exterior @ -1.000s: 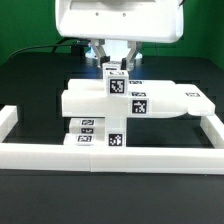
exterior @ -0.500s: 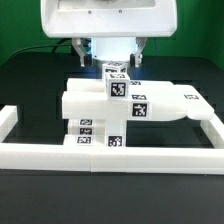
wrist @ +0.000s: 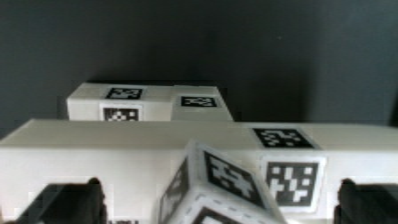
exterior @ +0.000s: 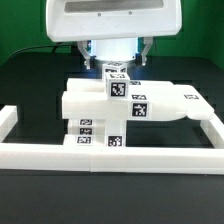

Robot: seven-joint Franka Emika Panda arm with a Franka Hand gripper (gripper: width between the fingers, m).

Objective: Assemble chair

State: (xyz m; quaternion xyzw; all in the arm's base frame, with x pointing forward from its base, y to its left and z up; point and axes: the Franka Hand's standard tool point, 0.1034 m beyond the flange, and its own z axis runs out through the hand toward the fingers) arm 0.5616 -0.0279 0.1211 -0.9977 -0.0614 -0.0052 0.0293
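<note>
The white chair parts stand stacked in the middle of the exterior view. A wide flat plate with tags lies on blocky tagged pieces. A small tagged block stands upright on the plate's back edge. My gripper hangs just above and behind that block, its fingers spread to either side. In the wrist view the block sits tilted between my dark fingers, with a gap on each side. My gripper is open. The plate and another tagged piece lie beyond.
A long low white border rail without tags runs along the front, with arms going back on the exterior view's left and right. The table is black.
The arm's white head has turned. The fingers now stand wider apart beside the small block. The chair parts have moved slightly.
</note>
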